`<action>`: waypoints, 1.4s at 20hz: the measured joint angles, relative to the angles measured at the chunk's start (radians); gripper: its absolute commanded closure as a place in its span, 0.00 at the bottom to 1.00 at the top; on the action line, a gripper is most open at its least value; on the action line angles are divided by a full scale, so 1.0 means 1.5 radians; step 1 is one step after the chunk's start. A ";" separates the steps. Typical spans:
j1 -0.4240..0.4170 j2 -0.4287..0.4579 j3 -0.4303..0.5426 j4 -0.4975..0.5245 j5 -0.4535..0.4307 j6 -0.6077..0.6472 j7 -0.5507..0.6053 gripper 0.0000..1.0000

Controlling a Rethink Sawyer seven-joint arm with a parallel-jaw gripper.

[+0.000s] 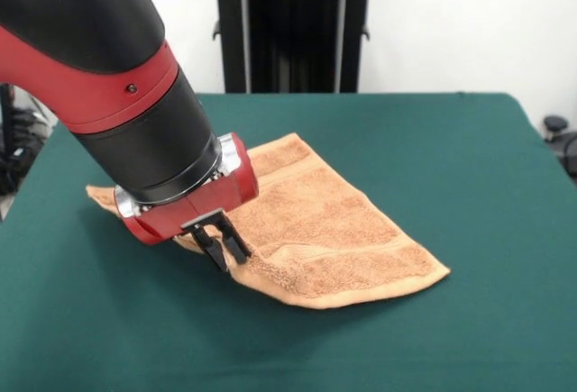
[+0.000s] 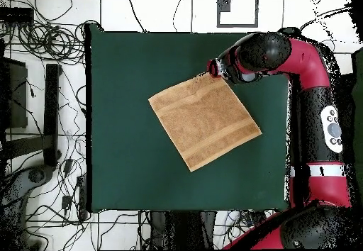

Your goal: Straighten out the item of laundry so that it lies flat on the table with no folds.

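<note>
Your bench (image 1: 469, 158) is a wide green surface. On it the orange towel (image 1: 334, 230) lies as a diamond, mostly flat, stretching away from the fingers (image 1: 223, 246) toward its far corner. The fingers stand narrow at a rumpled edge, seemingly pinching it. The arm hides the towel's corner behind them.

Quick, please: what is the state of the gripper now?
Gripper: jaws closed on the edge of the orange-tan terry-cloth towel.
</note>
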 measured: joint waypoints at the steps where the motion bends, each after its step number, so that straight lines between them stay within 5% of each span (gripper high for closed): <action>1: 0.000 0.000 0.000 0.000 0.000 0.000 0.000 1.00; 11: 0.001 0.001 0.000 -0.005 0.001 0.000 0.000 1.00; 12: 0.002 0.001 0.000 -0.006 0.001 0.000 -0.002 0.00; 28: 0.004 0.001 0.000 -0.019 0.010 0.000 -0.022 0.00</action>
